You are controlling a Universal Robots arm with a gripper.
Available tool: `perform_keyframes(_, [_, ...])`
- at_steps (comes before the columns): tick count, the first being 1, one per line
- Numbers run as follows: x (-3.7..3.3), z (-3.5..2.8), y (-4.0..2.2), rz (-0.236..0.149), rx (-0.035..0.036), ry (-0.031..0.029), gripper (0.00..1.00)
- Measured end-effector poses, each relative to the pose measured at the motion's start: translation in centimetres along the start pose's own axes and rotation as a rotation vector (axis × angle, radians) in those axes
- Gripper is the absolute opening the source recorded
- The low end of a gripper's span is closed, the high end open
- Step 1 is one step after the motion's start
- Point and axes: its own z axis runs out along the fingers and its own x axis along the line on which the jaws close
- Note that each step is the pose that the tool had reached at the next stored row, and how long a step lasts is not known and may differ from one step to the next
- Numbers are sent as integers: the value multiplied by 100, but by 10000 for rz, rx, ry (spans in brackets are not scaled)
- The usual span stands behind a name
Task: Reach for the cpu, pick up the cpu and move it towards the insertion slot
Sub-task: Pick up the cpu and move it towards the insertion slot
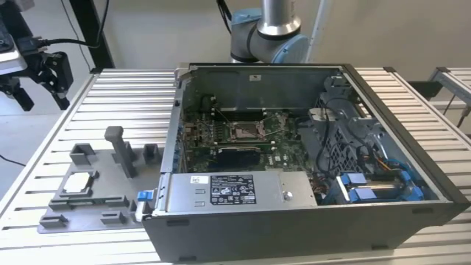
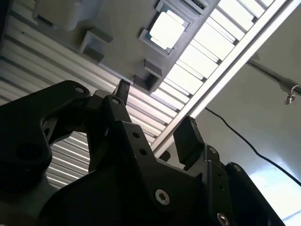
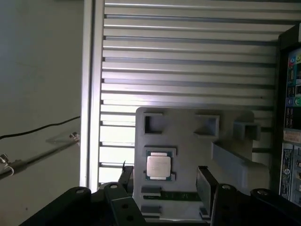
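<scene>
The slatted metal tabletop point(image 1: 121, 94) carried everything, and my arm's base joints point(image 1: 268, 33) stood at twelve o'clock in the exterior view, just behind the open computer case point(image 1: 309, 221). The case filled the middle and the three o'clock side of that view, lying with its inside facing up. The green circuit board point(image 1: 220, 141) lay on the case floor. Beside the case, at about eight o'clock in the exterior view, sat the grey fixture plate point(image 1: 110, 193), which also appeared in the first wrist view point(image 3: 188, 146) with its raised blocks and pockets. My claw point(image 1: 43, 102) hung at ten o'clock in the exterior view, near the tabletop's edge, well apart from the case and from the plate. In both wrist views my claw point(image 2: 155, 107) point(image 3: 164, 173) was released, its two black fingers spread wide and nothing between them. The insertion slot point(image 1: 245, 130), with its shiny frame and brownish centre, sat near the middle of the board, a black rectangular component point(image 1: 237, 158) just at its six o'clock. The cpu point(image 1: 79, 184) lay flat in a square pocket of the fixture plate, pale face up. In both wrist views the cpu point(image 2: 165, 29) point(image 3: 158, 165) sat out beyond my fingertips, untouched.
</scene>
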Motion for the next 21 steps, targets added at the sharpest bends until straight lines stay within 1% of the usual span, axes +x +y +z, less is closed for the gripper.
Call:
perform_keyframes(5, [0, 44, -2, 0, 1, 1, 100])
perform_keyframes(21, [0, 273, -11, 2, 0, 47, 100])
